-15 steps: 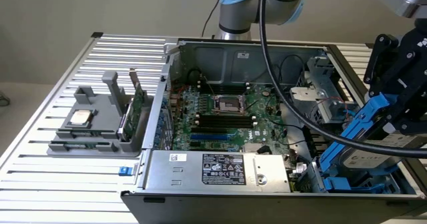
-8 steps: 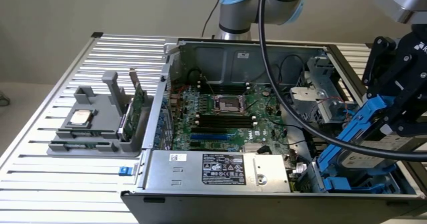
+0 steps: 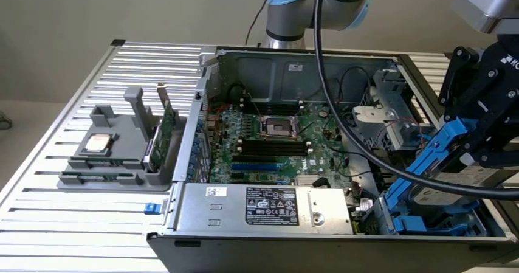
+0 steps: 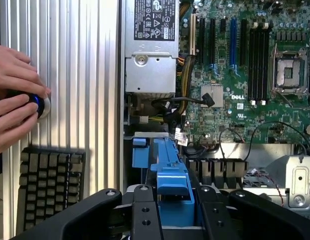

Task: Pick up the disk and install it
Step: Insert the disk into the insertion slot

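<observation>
over the open case (image 3: 268, 72), tool (image 4: 176, 212) gripping disk (image 3: 429, 160), wrist view catching hands (image 4: 15, 75)

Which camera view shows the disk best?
The exterior view: there the disk hangs tilted in the gripper over the open computer case, its silver body and blue bracket both visible. The wrist view gives the bracket's blue end between the gripper's fingers.

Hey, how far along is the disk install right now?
Done: the flat silver metal disk in its blue plastic carrier is picked up. In hand: the black hand is clamped on the carrier and holds it tilted over the exterior view's right end of the open black computer case. Left: seating it. It is not yet lying flat inside the case.
</observation>
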Tool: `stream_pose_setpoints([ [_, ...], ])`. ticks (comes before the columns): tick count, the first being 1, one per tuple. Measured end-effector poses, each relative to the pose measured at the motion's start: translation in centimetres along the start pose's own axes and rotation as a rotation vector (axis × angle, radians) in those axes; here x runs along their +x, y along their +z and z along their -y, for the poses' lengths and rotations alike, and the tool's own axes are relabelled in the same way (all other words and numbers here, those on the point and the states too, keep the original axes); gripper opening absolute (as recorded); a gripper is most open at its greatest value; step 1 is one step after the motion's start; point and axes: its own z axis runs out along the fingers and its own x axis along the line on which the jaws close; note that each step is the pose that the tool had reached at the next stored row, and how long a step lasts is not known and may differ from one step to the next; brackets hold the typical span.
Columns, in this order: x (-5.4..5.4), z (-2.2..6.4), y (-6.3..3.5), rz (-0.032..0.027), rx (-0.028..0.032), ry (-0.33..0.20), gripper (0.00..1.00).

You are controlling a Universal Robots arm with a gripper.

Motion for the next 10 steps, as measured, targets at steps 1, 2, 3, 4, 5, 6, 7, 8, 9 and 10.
stream_pose_setpoints([
  [1, 0.0, 0.02, 0.01, 0.0008, 0.0, -0.001, 0.33],
  [2, 0.0, 0.06, 0.0, 0.0013, 0.0, -0.001, 0.33],
  [3, 0.0, 0.09, 0.01, 0.0018, -0.0001, -0.001, 0.33],
  [4, 0.0, 0.13, 0.0, 0.002, 0.0, -0.002, 0.33],
  [5, 0.0, 0.16, 0.0, 0.0023, -0.0001, -0.002, 0.33],
  [6, 0.0, 0.2, 0.01, 0.0026, -0.0001, -0.002, 0.33],
  [7, 0.0, 0.22, 0.02, 0.0029, 0.0, -0.002, 0.33],
  [8, 0.0, 0.22, 0.03, 0.003, 0.0, -0.002, 0.33],
  [9, 0.0, 0.22, 0.05, 0.003, -0.0001, -0.002, 0.33],
  [10, 0.0, 0.23, 0.07, 0.0029, -0.0001, -0.002, 0.33],
])
